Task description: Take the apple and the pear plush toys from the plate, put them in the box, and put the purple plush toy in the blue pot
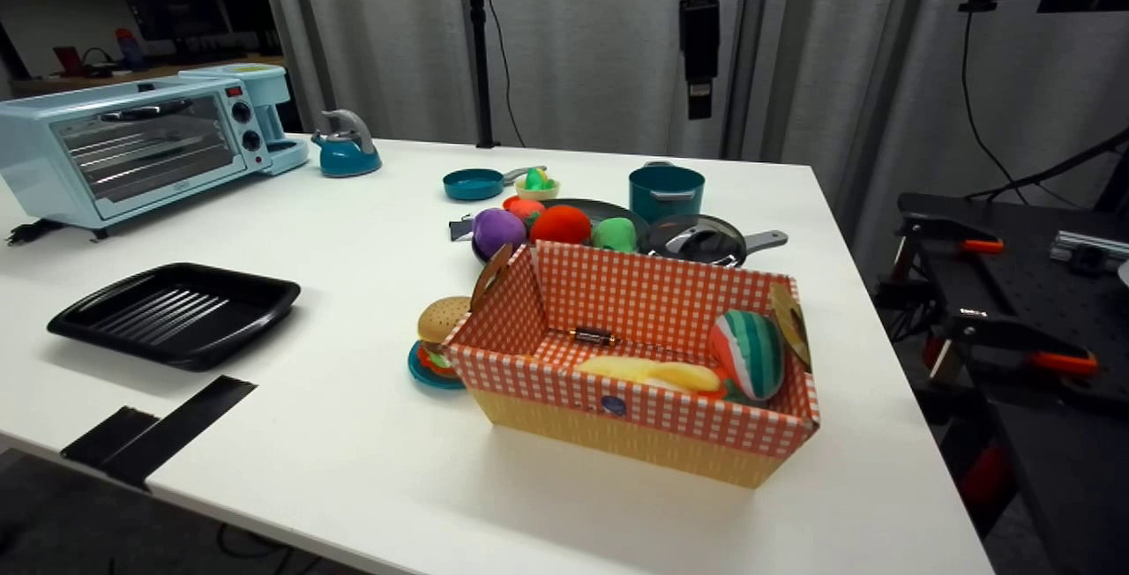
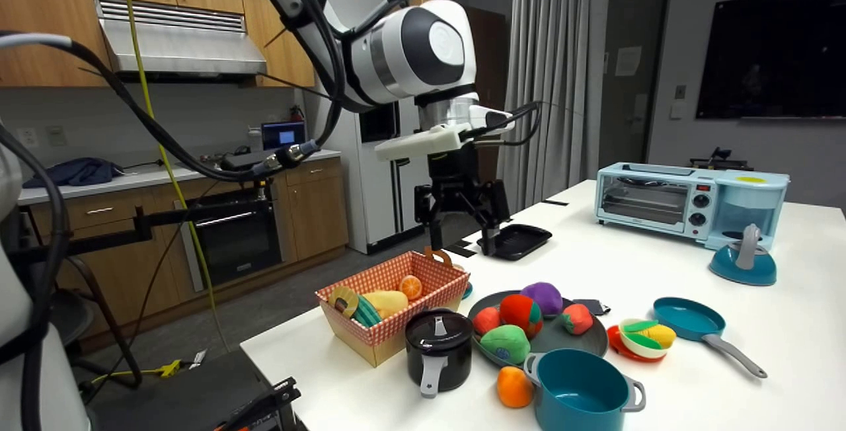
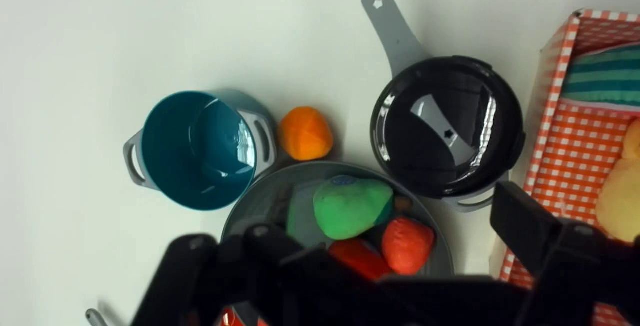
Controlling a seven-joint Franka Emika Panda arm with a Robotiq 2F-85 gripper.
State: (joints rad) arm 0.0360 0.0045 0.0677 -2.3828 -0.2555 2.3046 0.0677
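Note:
My gripper [image 2: 462,242] is open and empty, high above the table; the wrist view shows its spread fingers [image 3: 400,238] over the plate's side nearest the box. The dark grey plate [image 2: 596,345] holds a green plush toy [image 2: 505,343], which looks like the pear, and a large red one with a green patch [image 2: 521,312], perhaps the apple. The purple plush toy [image 2: 543,297] lies at the plate's far edge, hidden in the wrist view. The blue pot [image 2: 581,411] stands beside the plate, upright and empty [image 3: 175,151]. The red-checked box [image 1: 617,434] holds several toys.
A black lidded pot [image 2: 439,352] stands between box and plate, handle outward. An orange toy [image 3: 306,133] lies between the pots. Smaller red toys [image 2: 577,319] share the plate. A bowl of vegetables [image 2: 644,338], blue pan [image 2: 687,318], burger [image 1: 441,319] and black tray [image 1: 176,315] stand around.

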